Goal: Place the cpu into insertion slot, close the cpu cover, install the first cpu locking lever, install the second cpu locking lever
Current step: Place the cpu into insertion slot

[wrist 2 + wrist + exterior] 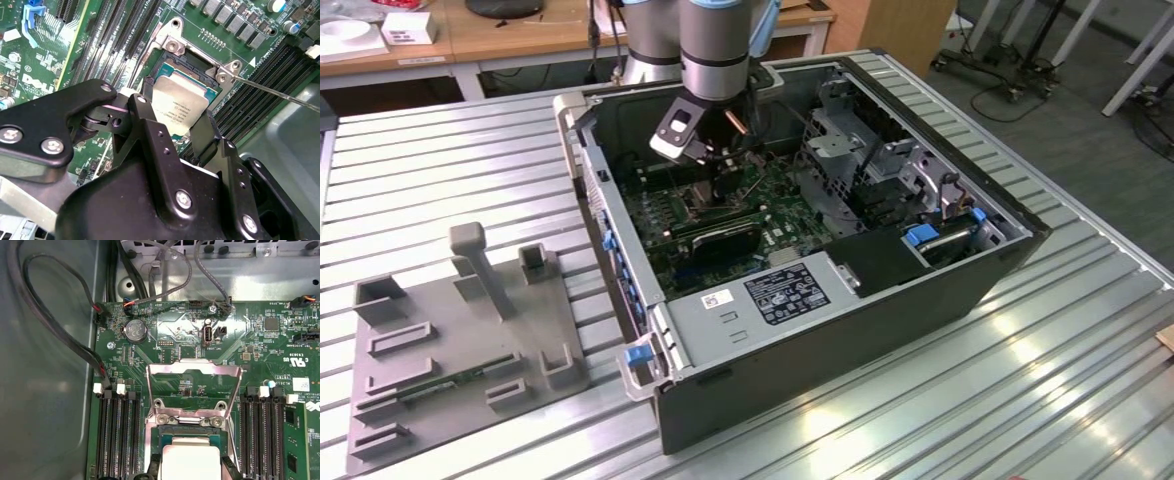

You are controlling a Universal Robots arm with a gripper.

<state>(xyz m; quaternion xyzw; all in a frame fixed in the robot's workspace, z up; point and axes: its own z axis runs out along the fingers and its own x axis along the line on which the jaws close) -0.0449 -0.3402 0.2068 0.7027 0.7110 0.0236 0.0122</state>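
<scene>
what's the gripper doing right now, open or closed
gripper: closed on the cpu, holding it by two opposite edges at the insertion slot; the cpu cover is flipped open.

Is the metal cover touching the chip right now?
Apart. In the first wrist view the cover is swung open, and the chip lies uncovered beyond its hinge.

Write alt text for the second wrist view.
The black gripper holds the silver cpu by two opposite edges at the insertion slot of the green motherboard; whether it is seated is unclear. Long dark memory slots flank the socket.
</scene>
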